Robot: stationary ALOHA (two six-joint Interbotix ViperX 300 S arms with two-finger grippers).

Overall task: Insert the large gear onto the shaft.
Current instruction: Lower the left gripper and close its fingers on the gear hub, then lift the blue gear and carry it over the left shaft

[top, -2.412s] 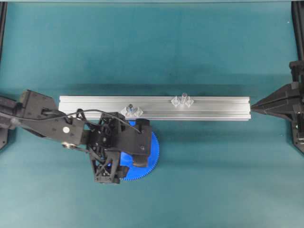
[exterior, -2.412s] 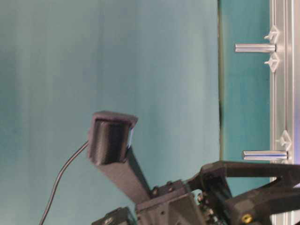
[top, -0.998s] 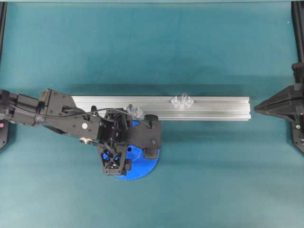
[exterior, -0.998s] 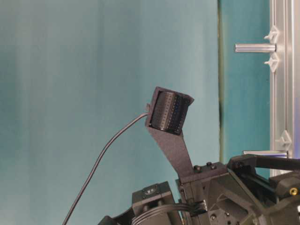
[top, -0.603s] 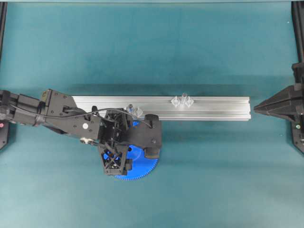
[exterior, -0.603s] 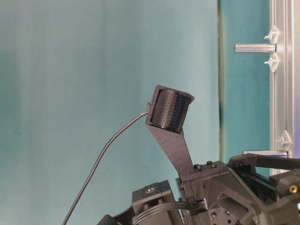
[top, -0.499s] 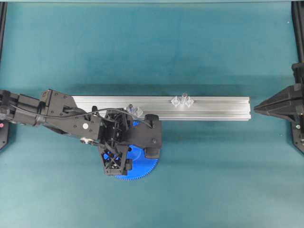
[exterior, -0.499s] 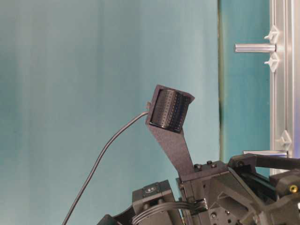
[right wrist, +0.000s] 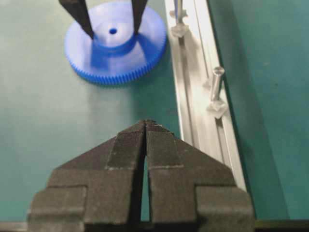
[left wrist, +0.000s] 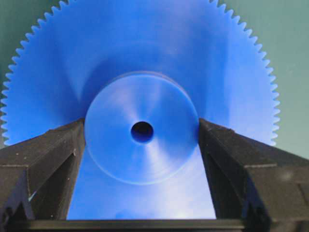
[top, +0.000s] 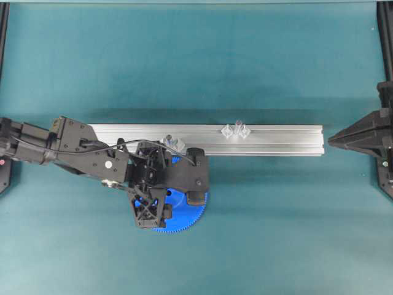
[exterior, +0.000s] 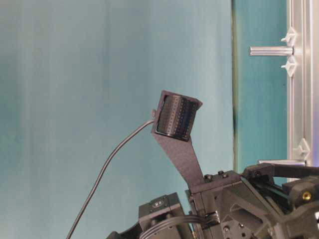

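The large gear (top: 186, 216), a bright-blue toothed disc, lies flat on the teal mat in front of the rail. My left gripper (top: 174, 200) hangs over it, mostly hiding it from overhead. In the left wrist view its black fingers (left wrist: 58, 150) press both sides of the raised hub of the gear (left wrist: 145, 53). Two look-alike grey pins stand on clear mounts on the rail. One shaft (top: 169, 141) is just behind the gear, the other pin (top: 237, 127) farther right; which is the task's shaft I cannot tell. My right gripper (top: 330, 140) is shut and empty at the rail's right end.
A long aluminium rail (top: 276, 140) runs left to right across the middle of the mat. The right wrist view shows it along the right side, rail (right wrist: 193, 96), with the gear (right wrist: 116, 55) beyond. Black arm bases stand at both side edges.
The left arm swung over the gear, then barely shifted in the last second. Its fingers have drawn in against the hub. Gear and right arm have shifted slightly; the pins have not moved.
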